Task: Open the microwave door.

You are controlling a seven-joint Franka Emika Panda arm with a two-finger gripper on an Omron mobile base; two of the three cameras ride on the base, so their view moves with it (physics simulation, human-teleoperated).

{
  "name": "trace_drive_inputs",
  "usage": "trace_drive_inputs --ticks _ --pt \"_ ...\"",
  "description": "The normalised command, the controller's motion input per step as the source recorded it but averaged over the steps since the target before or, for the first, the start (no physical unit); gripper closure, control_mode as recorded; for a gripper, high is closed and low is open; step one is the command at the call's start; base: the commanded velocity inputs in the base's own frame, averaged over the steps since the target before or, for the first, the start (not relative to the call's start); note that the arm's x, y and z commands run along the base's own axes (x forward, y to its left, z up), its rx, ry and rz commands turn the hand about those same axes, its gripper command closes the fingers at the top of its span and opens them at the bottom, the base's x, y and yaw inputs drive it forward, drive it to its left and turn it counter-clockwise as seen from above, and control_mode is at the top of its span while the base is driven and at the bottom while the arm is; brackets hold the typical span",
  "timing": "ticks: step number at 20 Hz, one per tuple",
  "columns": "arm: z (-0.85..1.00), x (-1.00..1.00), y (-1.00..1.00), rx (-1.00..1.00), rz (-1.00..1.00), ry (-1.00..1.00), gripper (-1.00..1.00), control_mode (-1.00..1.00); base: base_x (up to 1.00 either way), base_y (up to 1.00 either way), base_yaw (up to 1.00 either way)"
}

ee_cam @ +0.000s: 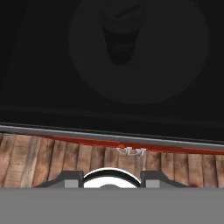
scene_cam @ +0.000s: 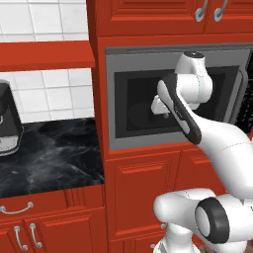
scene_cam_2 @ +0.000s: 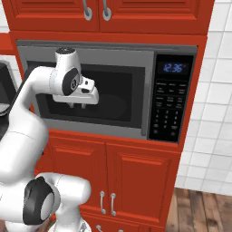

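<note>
End effector point(scene_cam_2: 78, 106) hovers right in front of the microwave door point(scene_cam_2: 115, 97), over the dark glass window, fingers pointing down. Its fingertips sit apart with nothing between them, a fairly wide gap as far as the hand view lets me judge. Contact with the glass can't be told from these angles.

The microwave point(scene_cam_2: 108, 54) is built into red cabinets at chest height of the arm, with the black control strip point(scene_cam_2: 171, 102) on the right and a lit clock on top of it. The door looks shut in the right base view, flush with the grey frame. The handle is hard to pick out; likely the grey vertical edge next to the control strip. The hand sits left of it, so my guess is a reach for that side comes next.

Inside, through the window, there's a dim round turntable point(ee_cam: 138, 48), a dark cup-like item visible on it.

Black marble tabletop point(scene_cam: 49, 153) to the left carries a coffee machine point(scene_cam: 9, 121), well apart from the arm. Wood floor point(ee_cam: 39, 162) shows below the door in the hand view.
</note>
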Motion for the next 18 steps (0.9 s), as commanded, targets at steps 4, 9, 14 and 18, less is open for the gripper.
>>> trace_drive_inputs --ticks 4,9,14,18 --pt "0.00 -0.39 -0.29 0.01 0.00 -0.18 -1.00 -1.00 0.00 0.00 0.00" --pt "0.00 -0.72 -0.87 0.12 0.00 -0.37 -1.00 -1.00 0.00 0.00 0.00" --pt "0.05 -0.48 -0.77 0.08 0.00 -0.30 -1.00 -1.00 0.00 0.00 0.00" --pt "0.16 -0.40 -0.59 0.01 0.00 -0.21 -1.00 -1.00 0.00 0.00 0.00"
